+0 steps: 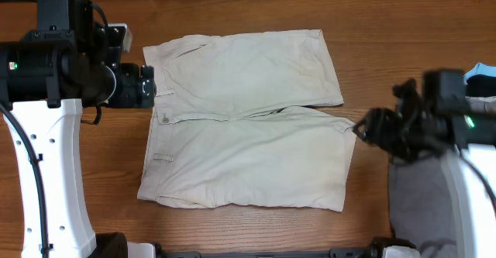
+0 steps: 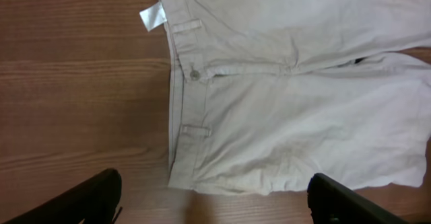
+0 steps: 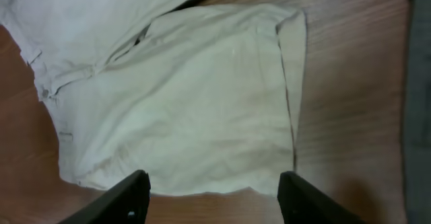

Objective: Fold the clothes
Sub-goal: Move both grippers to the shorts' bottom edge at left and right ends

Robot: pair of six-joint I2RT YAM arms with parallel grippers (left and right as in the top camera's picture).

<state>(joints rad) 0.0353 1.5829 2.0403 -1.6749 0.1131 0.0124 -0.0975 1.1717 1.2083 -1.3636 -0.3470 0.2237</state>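
The clothes, a pair of cream shorts (image 1: 248,134), lie spread flat on the wooden table (image 1: 248,10), waistband to the left and both legs pointing right. In the left wrist view the shorts (image 2: 303,109) show a white tag (image 2: 153,15) and a waistband button (image 2: 194,74). My left gripper (image 1: 152,94) hovers at the waistband edge. It is open (image 2: 215,207), with nothing between its fingers. My right gripper (image 1: 363,126) is by the near leg's hem. It too is open (image 3: 212,197), above the edge of the shorts (image 3: 188,103), holding nothing.
A grey garment (image 1: 418,204) lies at the right under the right arm and shows as a grey strip (image 3: 419,116) in the right wrist view. A black and light-blue garment (image 1: 480,76) sits at the far right edge.
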